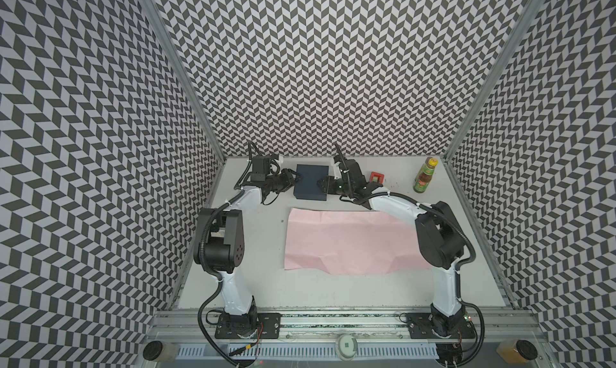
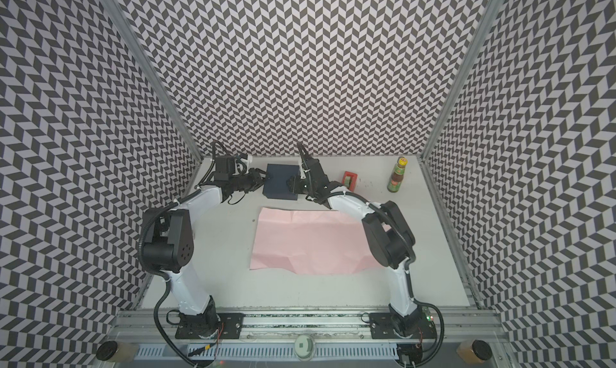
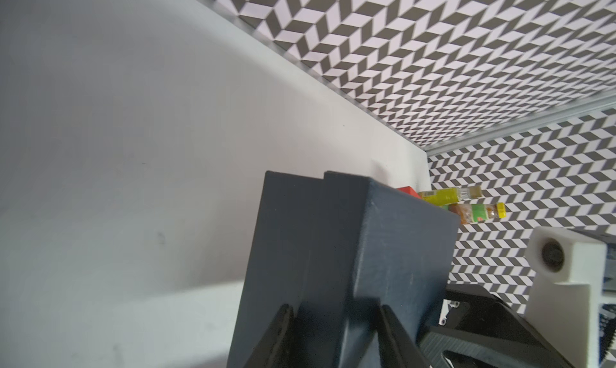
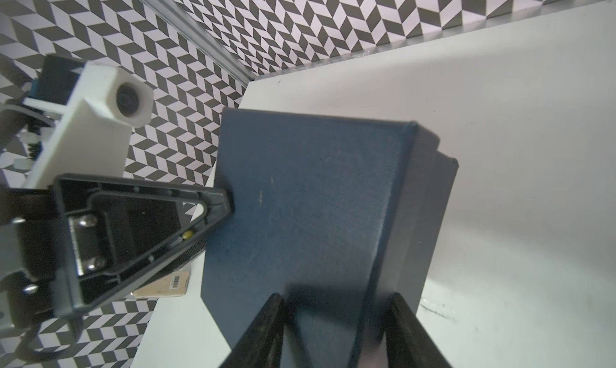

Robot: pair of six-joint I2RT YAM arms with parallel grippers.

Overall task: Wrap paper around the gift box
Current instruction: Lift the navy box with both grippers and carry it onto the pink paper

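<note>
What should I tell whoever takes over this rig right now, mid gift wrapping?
Left tool: jaws straddle the gift box's left edge; firm grip unclear.
Right tool: same at its right edge.
Gift box: far side of the table, beyond the paper, not on it.
Paper: spread pink face up, creased.
Red tape dispenser: right of the box.
Done: nothing wrapped.
Left: box onto paper, fold, tape.

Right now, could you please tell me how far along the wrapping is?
Done: the paper lies flat, pink face up. In hand: the left gripper and right gripper straddle opposite sides of the gift box, beyond the paper; grip unclear. Left: moving the box onto the paper, then all folding.
</note>
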